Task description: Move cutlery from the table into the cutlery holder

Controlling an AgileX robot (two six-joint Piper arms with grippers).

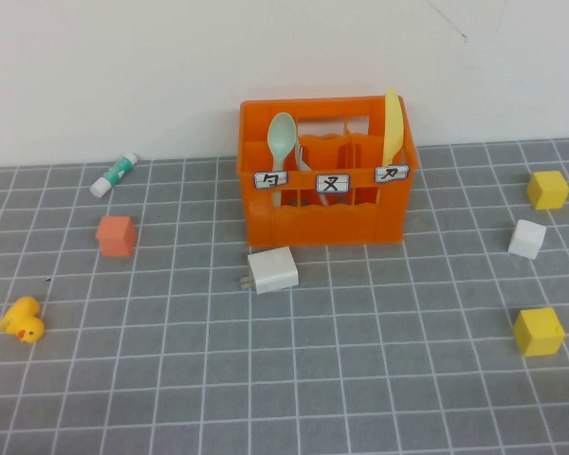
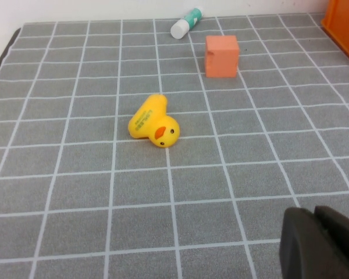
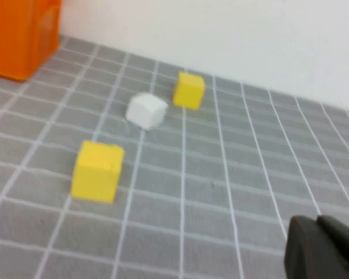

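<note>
Cutlery stands inside the orange cutlery holder (image 1: 327,223), which rests on the grey gridded counter (image 1: 360,379) near its far edge, about in the middle. The mint-green spoon (image 1: 282,142) is in the compartment on the robot's left, bowl upward. The pale yellow knife (image 1: 391,128) is in the compartment on the right, and it rises above the rim. In the middle compartment a pale handle, seemingly the grey fork (image 1: 308,180), shows through the slats, but I cannot tell it surely. Three small white labels sit on the front wall of the holder.

Just in front of the holder lies a white charger plug (image 1: 272,270). Toward the left edge of the counter there are a white-and-green tube (image 1: 114,174) near the far edge, an orange cube (image 1: 116,235), and a yellow rubber duck (image 1: 22,319) that lies on its side. Toward the right edge there are a yellow cube (image 1: 547,190), a white cube (image 1: 526,239) and a second yellow cube (image 1: 538,331).

The left hand (image 2: 323,244) hangs low over the left near part of the counter, near the duck. The right hand (image 3: 323,250) hangs over the right near part. Both hands look clenched, with the dark fingers together and nothing between them.
</note>
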